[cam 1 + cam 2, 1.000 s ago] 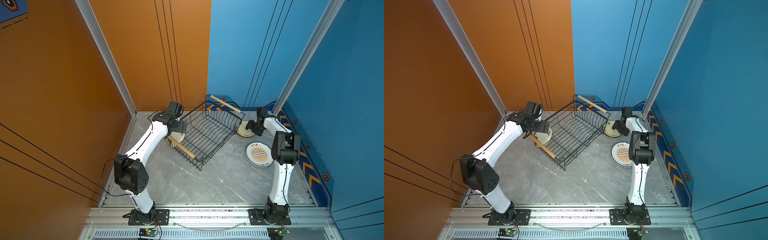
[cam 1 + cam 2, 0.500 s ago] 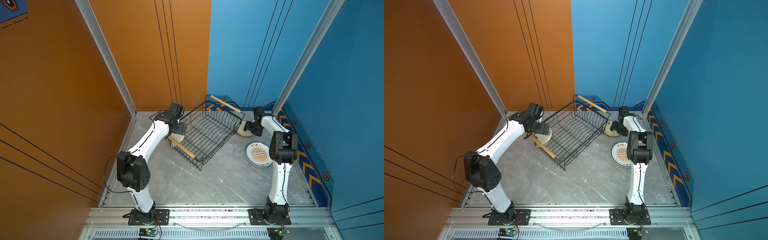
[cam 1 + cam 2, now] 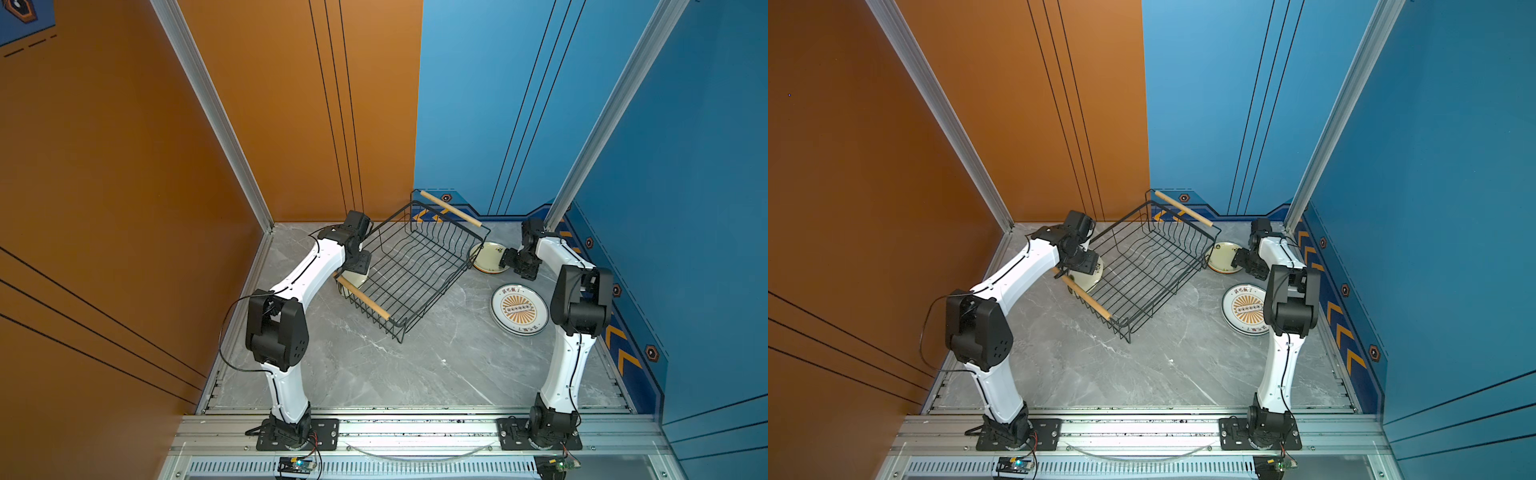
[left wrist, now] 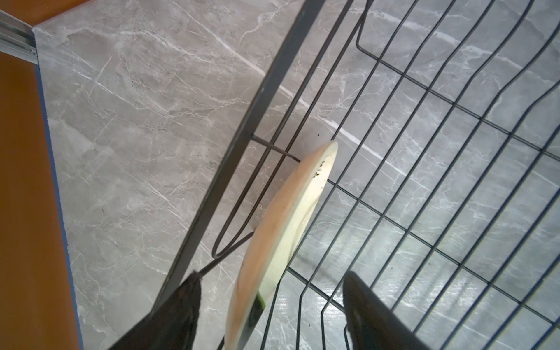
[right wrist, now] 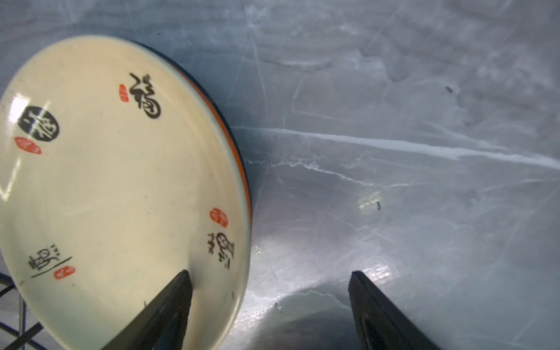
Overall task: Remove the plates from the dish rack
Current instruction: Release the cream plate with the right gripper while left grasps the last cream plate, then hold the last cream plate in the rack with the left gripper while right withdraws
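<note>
The black wire dish rack (image 3: pixel 415 266) with wooden handles sits mid-table, and its slots look bare except at the near-left end in both top views. A cream plate (image 4: pixel 288 227) tilts on edge in the rack's near-left end, also seen in a top view as the cream plate (image 3: pixel 1090 276). My left gripper (image 4: pixel 271 274) is open around it, a finger on each side, with gaps. At the rack's far-right end, a cream plate with Chinese characters (image 5: pixel 115 181) tops a small stack (image 3: pixel 490 257). My right gripper (image 5: pixel 269 272) is open, one finger over that plate's rim and the other over the table.
A white plate with an orange sunburst (image 3: pixel 519 309) lies flat on the grey marble table (image 3: pixel 415 365), beside the right arm's elbow. Orange and blue walls close in the back and sides. The rack's wires (image 4: pixel 424 151) run close by the left fingers.
The left arm's elbow has swung slightly inward while its gripper stays at the cream plate, jaws drawn in somewhat. The right gripper has shifted a little to the right, away from its stack.
</note>
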